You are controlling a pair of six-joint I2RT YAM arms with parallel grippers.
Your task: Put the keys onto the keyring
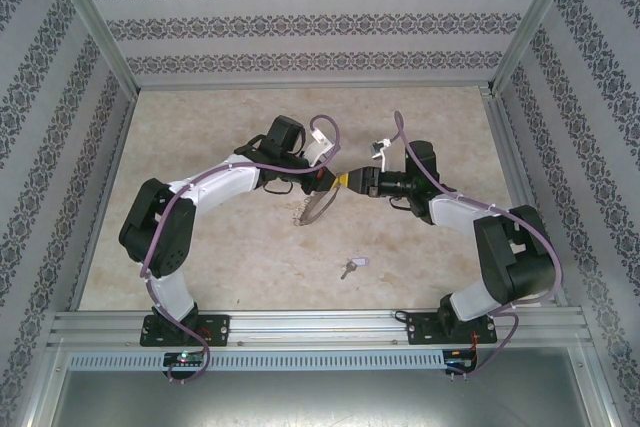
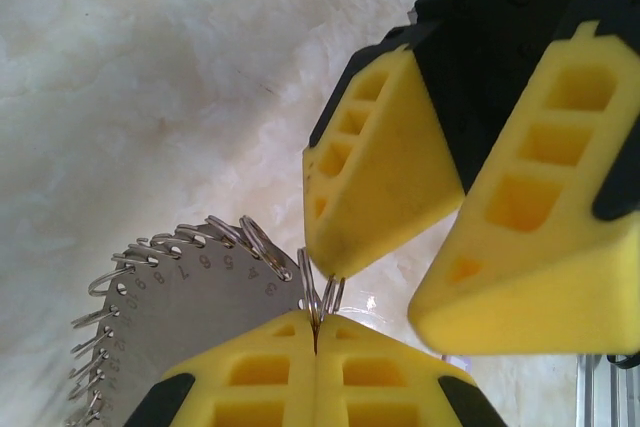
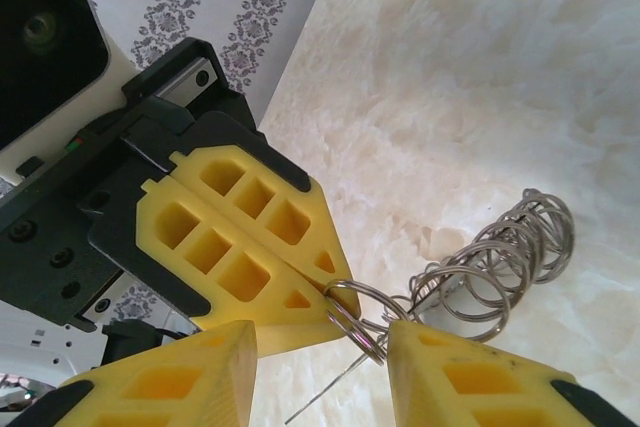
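Both arms are bowed outward with forearms angling in, so the fingers meet tip to tip over mid-bench (image 1: 220, 277). Left arm (image 1: 215, 187): elbow out by the bench's left edge, forearm running right, wrist bent down toward centre. Right arm (image 1: 460, 212): roughly mirrored, elbow close to the right frame edge, forearm running up-left. Left fingers (image 2: 316, 347) are fully closed, pads flush, pinching one split ring (image 2: 318, 297) on the rim of the keyring (image 2: 190, 332), so the keyring is held by that ring. It sits just below the tips, tilted; can't tell if its lower edge touches the bench. Right fingers (image 1: 347, 180) are partly open with a clear gap between the pads and grip nothing. They straddle the same split ring, with one tip right at it; contact or not, can't tell. The other split rings fan along the rim away from the pinch. Key (image 1: 351, 268) with its pale tag lies flat on the bench, well apart from the keyring, toward the near edge. It is between the two bases, nearer the right one, with nothing touching it. Room: the bench is bare on the far half and around the key. Patterned walls (image 1: 60, 147) close the left, far and right sides, and an aluminium rail (image 1: 320, 325) runs along the near edge. Tightest spots are both elbows against the side edges; the centre is crowded by both wrists and their cables.
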